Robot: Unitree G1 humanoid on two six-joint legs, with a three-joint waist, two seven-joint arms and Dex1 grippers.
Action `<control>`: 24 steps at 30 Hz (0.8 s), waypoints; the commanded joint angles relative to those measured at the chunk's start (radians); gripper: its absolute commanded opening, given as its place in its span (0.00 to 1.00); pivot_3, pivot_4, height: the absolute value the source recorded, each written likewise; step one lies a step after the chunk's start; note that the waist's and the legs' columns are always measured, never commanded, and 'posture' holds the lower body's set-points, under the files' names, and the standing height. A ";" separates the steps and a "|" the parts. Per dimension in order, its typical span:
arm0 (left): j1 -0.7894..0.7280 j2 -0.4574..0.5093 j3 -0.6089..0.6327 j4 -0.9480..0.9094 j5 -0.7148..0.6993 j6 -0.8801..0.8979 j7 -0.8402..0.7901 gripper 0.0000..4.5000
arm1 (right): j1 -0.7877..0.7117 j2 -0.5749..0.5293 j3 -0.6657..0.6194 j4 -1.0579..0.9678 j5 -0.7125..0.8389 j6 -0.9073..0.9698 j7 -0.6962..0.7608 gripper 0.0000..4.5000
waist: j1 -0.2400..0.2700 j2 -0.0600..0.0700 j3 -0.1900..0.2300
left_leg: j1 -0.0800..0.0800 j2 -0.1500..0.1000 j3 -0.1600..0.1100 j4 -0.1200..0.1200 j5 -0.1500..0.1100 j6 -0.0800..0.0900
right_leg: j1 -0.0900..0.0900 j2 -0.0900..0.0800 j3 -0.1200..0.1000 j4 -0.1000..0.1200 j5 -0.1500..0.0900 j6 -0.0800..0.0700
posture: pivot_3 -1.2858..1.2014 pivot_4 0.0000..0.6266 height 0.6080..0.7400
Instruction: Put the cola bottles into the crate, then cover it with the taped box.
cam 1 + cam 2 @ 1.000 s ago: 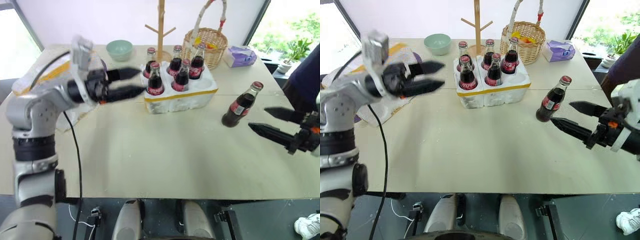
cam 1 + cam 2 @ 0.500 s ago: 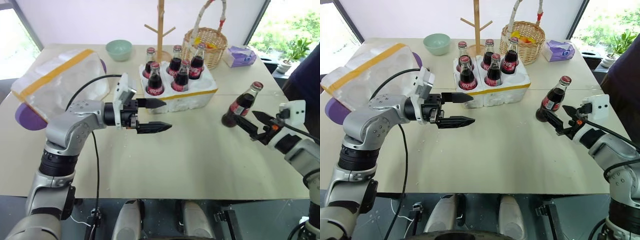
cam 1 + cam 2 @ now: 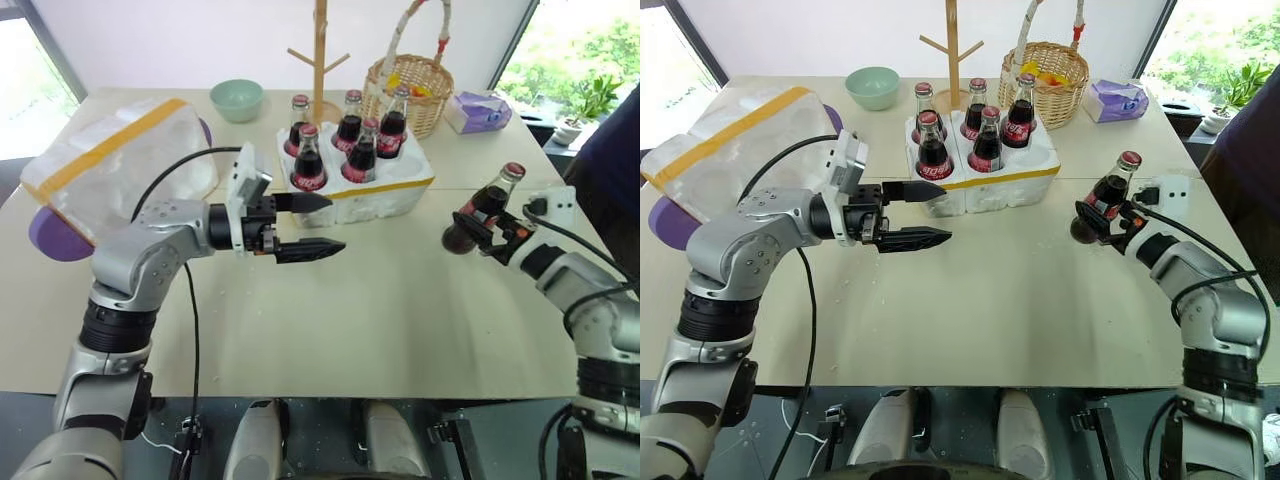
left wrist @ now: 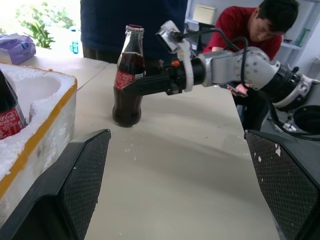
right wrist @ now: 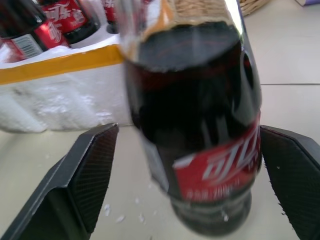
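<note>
Your right claw (image 3: 1102,222), jaws wide and gripping nothing, brackets the upright bottle (image 3: 1106,198) near the table's right edge.

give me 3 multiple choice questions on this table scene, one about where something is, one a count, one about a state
1. Where does the lone cola bottle stand?
A. on the table, to the right of the crate
B. inside the wicker basket
C. on the taped box

2. How many cola bottles stand in the crate?
A. three
B. five
C. six

3. How is the right pincer set?
A. shut, away from the bottle
B. open, one finger on each side of the lone bottle
C. shut on the green bowl

Answers: 1 A, it stands on the bare table right of the crate. 2 B, five red caps rise from the holes. 3 B, the right wrist view shows the fingers flanking the bottle with gaps.
</note>
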 commanded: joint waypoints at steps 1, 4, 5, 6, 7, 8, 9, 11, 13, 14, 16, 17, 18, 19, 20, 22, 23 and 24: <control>-0.025 0.003 0.024 -0.016 -0.013 -0.015 0.001 1.00 | -0.052 0.009 0.001 0.074 -0.037 -0.064 0.011 0.78 | 0.000 0.000 0.000 | 0.000 0.000 0.000 0.000 0.000 0.000 | 0.000 0.000 0.000 0.000 0.000 0.000 | 0.52 0.24 1.00; -0.025 0.005 0.024 -0.017 -0.011 -0.015 0.003 1.00 | -0.061 0.003 -0.005 0.063 -0.042 -0.088 0.030 0.63 | -0.001 0.000 0.000 | 0.000 0.000 0.000 0.000 0.000 0.000 | 0.000 0.000 0.000 0.000 0.000 0.000 | 0.52 0.24 1.00; -0.022 0.005 0.026 -0.021 -0.012 -0.014 0.006 1.00 | -0.059 0.000 -0.010 0.046 -0.037 -0.092 0.039 0.63 | -0.002 0.000 0.000 | 0.000 0.000 0.000 0.000 0.000 0.000 | 0.000 0.000 0.000 0.000 0.000 0.000 | 0.52 0.24 1.00; -0.020 0.008 0.030 -0.026 -0.014 -0.012 0.009 1.00 | -0.066 -0.010 -0.017 0.004 -0.022 -0.085 0.052 0.63 | -0.003 0.000 0.000 | 0.000 0.000 0.000 0.000 0.000 0.000 | 0.000 0.000 0.000 0.000 0.000 0.000 | 0.52 0.24 1.00; -0.017 0.010 0.035 -0.030 -0.016 -0.010 0.012 1.00 | -0.088 -0.021 -0.026 -0.035 -0.001 -0.075 0.063 0.63 | -0.003 0.001 0.001 | 0.000 0.000 0.000 0.000 0.000 0.000 | 0.000 0.000 0.000 0.000 0.000 0.000 | 0.52 0.24 1.00; -0.016 0.012 0.038 -0.033 -0.018 -0.009 0.015 1.00 | -0.104 -0.028 -0.033 -0.061 0.014 -0.067 0.070 0.63 | -0.003 0.002 0.001 | 0.000 0.000 0.000 0.000 0.000 0.000 | 0.000 0.000 0.000 0.000 0.000 0.000 | 0.52 0.24 1.00; -0.015 0.014 0.040 -0.034 -0.020 -0.008 0.016 1.00 | -0.114 -0.031 -0.037 -0.075 0.022 -0.060 0.074 0.63 | -0.005 0.003 0.002 | -0.001 0.000 0.000 0.000 0.000 0.000 | -0.001 0.000 0.000 0.000 0.000 0.000 | 0.52 0.24 1.00; -0.011 0.019 0.052 -0.039 -0.025 -0.005 0.024 1.00 | -0.209 -0.041 -0.028 -0.074 0.037 -0.038 0.074 0.63 | -0.014 0.005 0.003 | -0.002 0.000 0.001 0.000 0.000 0.000 | -0.003 0.000 0.001 0.001 0.000 0.001 | 0.52 0.24 1.00; -0.009 0.022 0.064 -0.042 -0.029 0.000 0.032 1.00 | -0.293 -0.048 -0.008 -0.058 0.033 -0.026 0.080 0.63 | -0.023 0.006 0.004 | -0.003 0.000 0.001 0.000 0.000 0.000 | -0.005 0.000 0.001 0.002 0.001 0.001 | 0.52 0.24 1.00; -0.009 0.023 0.070 -0.040 -0.030 0.001 0.037 1.00 | -0.333 -0.047 0.008 -0.038 0.020 -0.024 0.083 0.63 | -0.025 0.006 0.004 | -0.003 0.000 0.002 0.000 0.000 0.000 | -0.006 0.000 0.002 0.003 0.001 0.002 | 0.52 0.24 1.00; -0.002 0.037 0.092 -0.029 -0.026 -0.006 0.049 1.00 | -0.472 -0.018 0.075 0.052 -0.025 -0.042 0.105 0.63 | -0.030 0.006 0.004 | -0.003 0.000 0.001 -0.001 0.000 0.000 | -0.006 0.000 0.002 0.005 0.001 0.002 | 0.52 0.24 1.00; 0.001 0.044 0.099 -0.024 -0.023 -0.011 0.054 1.00 | -0.525 -0.002 0.100 0.094 -0.040 -0.053 0.121 0.63 | -0.032 0.006 0.004 | -0.003 0.000 0.001 -0.001 0.000 0.000 | -0.007 0.001 0.002 0.006 0.001 0.002 | 0.52 0.24 1.00; 0.003 0.050 0.106 -0.019 -0.019 -0.015 0.058 1.00 | -0.566 0.013 0.122 0.134 -0.056 -0.067 0.135 0.63 | -0.032 0.006 0.004 | -0.002 0.000 0.001 -0.002 0.000 0.000 | -0.008 0.001 0.002 0.007 0.001 0.002 | 0.52 0.24 1.00; 0.003 0.053 0.113 -0.015 -0.018 -0.017 0.063 1.00 | -0.597 0.026 0.141 0.172 -0.072 -0.083 0.148 0.63 | -0.031 0.006 0.004 | -0.002 0.001 0.001 -0.002 0.000 0.000 | -0.008 0.001 0.002 0.008 0.001 0.002 | 0.52 0.24 1.00; 0.003 0.058 0.122 -0.012 -0.020 -0.018 0.068 1.00 | -0.629 0.041 0.163 0.218 -0.095 -0.105 0.161 0.63 | -0.028 0.006 0.004 | -0.001 0.001 0.001 -0.003 0.000 0.000 | -0.008 0.002 0.001 0.009 0.001 0.002 | 0.52 0.24 1.00; 0.007 0.068 0.139 -0.008 -0.020 -0.020 0.079 1.00 | -0.686 0.076 0.206 0.320 -0.141 -0.152 0.182 0.63 | -0.023 0.005 0.004 | -0.001 0.001 0.001 -0.004 0.000 0.000 | -0.008 0.002 0.001 0.009 0.000 0.002 | 0.52 0.24 1.00; 0.011 0.073 0.147 -0.009 -0.019 -0.023 0.083 1.00 | -0.708 0.090 0.228 0.375 -0.167 -0.173 0.190 0.63 | -0.020 0.005 0.004 | -0.001 0.001 0.001 -0.004 0.000 0.000 | -0.008 0.001 0.001 0.008 0.000 0.002 | 0.52 0.24 1.00; 0.014 0.076 0.152 -0.011 -0.018 -0.024 0.088 1.00 | -0.723 0.098 0.242 0.421 -0.189 -0.195 0.198 0.63 | -0.018 0.005 0.004 | -0.002 0.000 0.001 -0.004 0.000 0.000 | -0.008 0.001 0.001 0.008 0.000 0.002 | 0.52 0.24 1.00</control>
